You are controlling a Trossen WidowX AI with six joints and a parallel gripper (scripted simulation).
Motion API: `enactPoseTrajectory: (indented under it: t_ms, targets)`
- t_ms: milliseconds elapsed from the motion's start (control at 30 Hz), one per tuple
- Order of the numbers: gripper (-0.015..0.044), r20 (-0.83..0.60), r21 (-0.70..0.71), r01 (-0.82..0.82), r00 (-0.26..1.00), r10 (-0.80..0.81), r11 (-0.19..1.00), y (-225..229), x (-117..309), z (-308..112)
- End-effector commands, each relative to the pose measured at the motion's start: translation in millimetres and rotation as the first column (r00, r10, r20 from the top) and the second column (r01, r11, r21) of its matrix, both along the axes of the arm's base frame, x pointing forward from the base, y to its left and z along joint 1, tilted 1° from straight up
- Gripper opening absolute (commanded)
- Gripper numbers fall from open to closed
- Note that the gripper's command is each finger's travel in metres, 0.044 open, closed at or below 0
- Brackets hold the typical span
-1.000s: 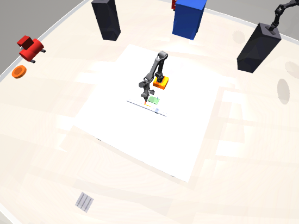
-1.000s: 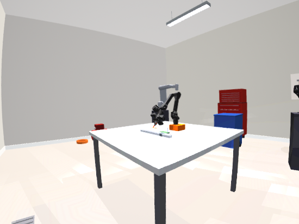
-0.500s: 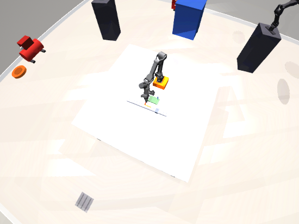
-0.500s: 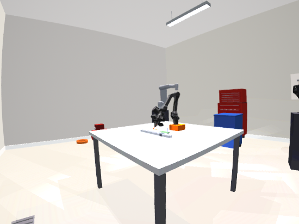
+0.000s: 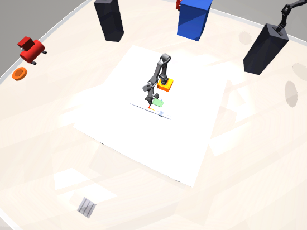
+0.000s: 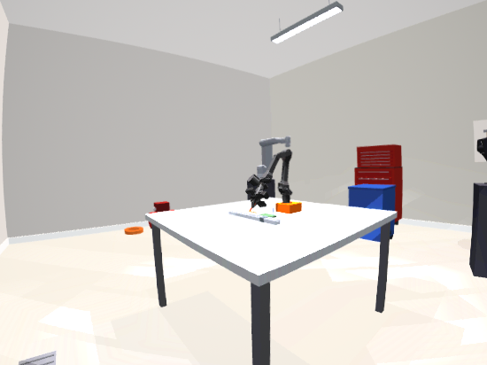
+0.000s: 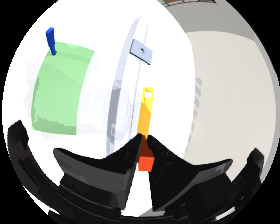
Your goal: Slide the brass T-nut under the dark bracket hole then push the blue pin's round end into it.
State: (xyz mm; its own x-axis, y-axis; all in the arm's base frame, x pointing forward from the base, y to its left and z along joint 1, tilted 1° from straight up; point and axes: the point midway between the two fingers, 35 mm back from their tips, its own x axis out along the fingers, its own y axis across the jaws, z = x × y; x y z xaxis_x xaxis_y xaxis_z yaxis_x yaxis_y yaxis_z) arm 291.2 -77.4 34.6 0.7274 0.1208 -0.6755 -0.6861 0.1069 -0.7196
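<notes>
My gripper [image 5: 149,105] [image 7: 144,136] is shut on the orange handle [image 7: 146,163] of the brass T-nut. The yellow T-nut [image 5: 152,109] [image 7: 145,112] reaches out beyond the fingertips, roughly along the rail's direction. The aluminum rail [image 5: 139,107] [image 6: 270,221] [image 7: 115,102] lies on the table. In the wrist view the nut is just right of the rail's slot; its exact height above the rail cannot be told. The dark bracket [image 5: 161,113] [image 6: 262,219] [image 7: 145,56] sits across the rail, its hole visible. The blue pin [image 5: 162,100] [image 7: 50,39] stands upright at the green tray's far end.
The green tray [image 5: 158,103] [image 6: 268,215] [image 7: 60,97] lies beside the rail, on the arm's side. The arm's base stands on an orange block [image 5: 168,88] [image 6: 289,207] behind the tray. The white table [image 5: 134,135] [image 6: 310,236] carries them all.
</notes>
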Motion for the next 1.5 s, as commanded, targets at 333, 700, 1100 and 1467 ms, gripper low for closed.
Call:
enactPoseTrajectory:
  t_ms: [333,700,1100,1467]
  targets:
    - [-0.015,-0.01,0.006,-0.008,1.0,0.008,1.0,2,-2,-11]
    - [-0.015,-0.01,0.006,-0.008,1.0,0.008,1.0,2,-2,-17]
    - [-0.015,-0.01,0.006,-0.008,1.0,0.008,1.0,2,-3,-17]
    - [-0.015,-0.01,0.006,-0.008,1.0,0.008,1.0,2,-3,-17]
